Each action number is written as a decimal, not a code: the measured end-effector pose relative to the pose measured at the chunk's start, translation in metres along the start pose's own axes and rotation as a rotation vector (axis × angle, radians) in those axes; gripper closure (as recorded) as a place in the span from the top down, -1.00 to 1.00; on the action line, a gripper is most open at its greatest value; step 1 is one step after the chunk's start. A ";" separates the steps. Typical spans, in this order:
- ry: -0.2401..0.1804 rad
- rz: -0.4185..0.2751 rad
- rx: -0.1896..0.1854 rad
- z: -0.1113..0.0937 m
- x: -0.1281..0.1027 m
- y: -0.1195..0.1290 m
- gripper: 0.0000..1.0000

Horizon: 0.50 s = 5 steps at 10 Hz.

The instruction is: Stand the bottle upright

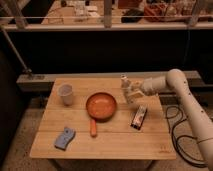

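The small whitish-cream bottle (124,82) is near the back right of the wooden table (110,145), roughly upright with its cap on top. My gripper (129,91) reaches in from the right on the white arm (167,82). It is shut on the bottle's lower part and holds it well above the tabletop. The bottle's base shows below the gripper's fingers.
An orange pan (101,105) with its handle toward the front sits mid-table, just left of the gripper. A white cup (65,93) stands at the left, a blue sponge (64,138) at the front left, and a dark flat packet (139,116) below the gripper. A dark wall lies behind the table.
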 end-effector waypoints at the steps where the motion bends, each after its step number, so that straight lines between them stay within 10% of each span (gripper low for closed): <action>1: 0.008 -0.002 0.003 0.003 0.000 -0.001 -0.98; 5: 0.043 -0.005 0.018 0.017 -0.007 -0.006 -0.98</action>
